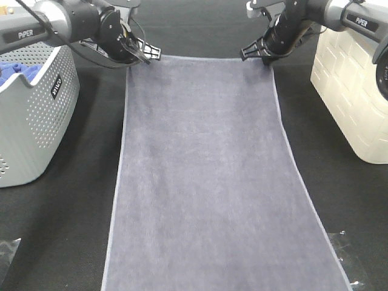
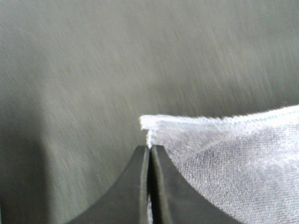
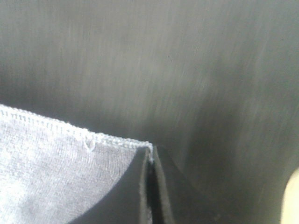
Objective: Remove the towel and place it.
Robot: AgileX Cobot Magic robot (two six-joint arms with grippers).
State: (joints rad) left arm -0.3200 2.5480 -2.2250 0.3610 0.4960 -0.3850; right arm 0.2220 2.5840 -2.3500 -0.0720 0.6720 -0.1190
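Both arms [image 1: 66,24] are silver-grey tubes with glossy black joints, white "PiPER" lettering, looping black cables, and matte black wedge-shaped jaws tapering to thin tips.

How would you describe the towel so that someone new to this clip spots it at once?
Over the black table, between the perforated grey basket at the left and the cream container at the right, the towel is stretched out down the middle, its far edge held up. It is a long slate-grey terry rectangle with a pale stitched hem, each far corner pinched by a tool, left and right.
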